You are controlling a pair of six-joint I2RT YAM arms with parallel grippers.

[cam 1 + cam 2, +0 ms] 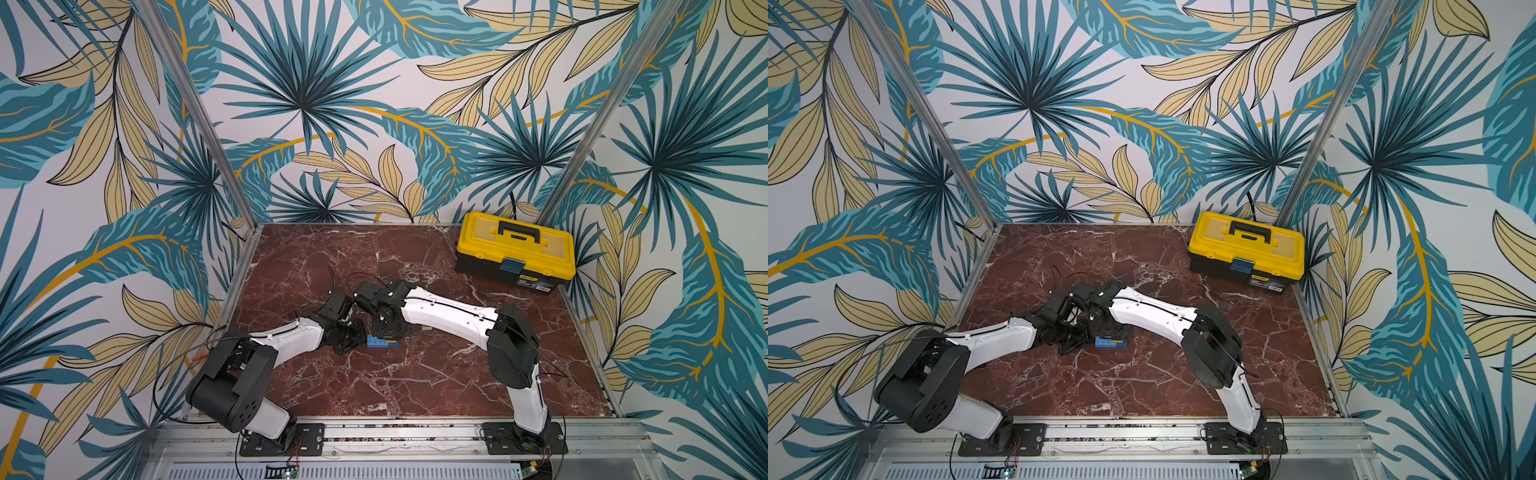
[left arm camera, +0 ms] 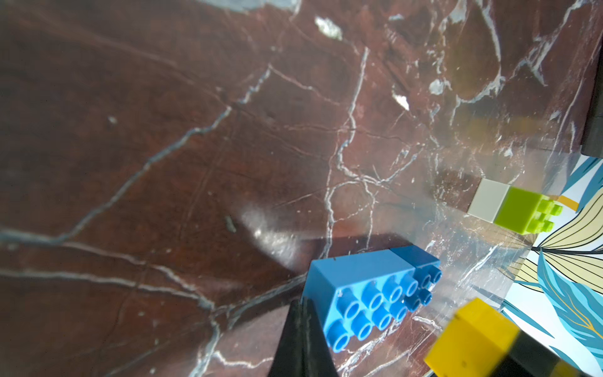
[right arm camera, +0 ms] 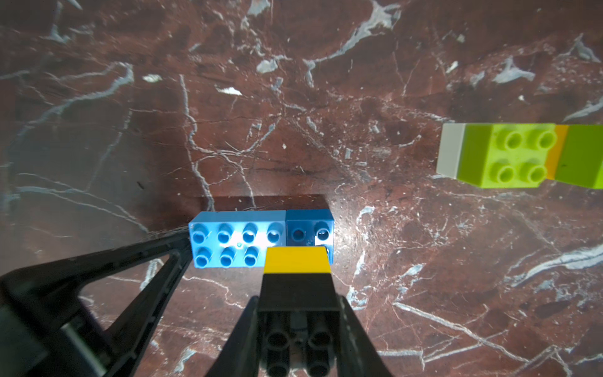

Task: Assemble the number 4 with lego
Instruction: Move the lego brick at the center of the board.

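A long light-blue brick (image 3: 235,238) lies on the marble with a dark-blue square brick (image 3: 308,228) at its end, studs showing. In both top views this blue pair (image 1: 380,343) (image 1: 1111,342) lies between the two grippers. My right gripper (image 3: 298,303) is shut on a black brick (image 3: 298,290) with a yellow brick (image 3: 297,259) stacked on it. The yellow end hangs above the studs where the two blue bricks meet. My left gripper (image 2: 301,305) is shut and empty, its tips against the light-blue brick's (image 2: 359,287) free end. A white-and-lime-green stack (image 3: 489,156) (image 2: 512,209) lies apart.
A yellow-and-black toolbox (image 1: 515,249) (image 1: 1246,249) stands at the back right corner. Patterned walls and metal posts close in the marble table (image 1: 374,395). Another lime-green brick (image 3: 584,156) adjoins the white-and-green stack at the right wrist view's edge.
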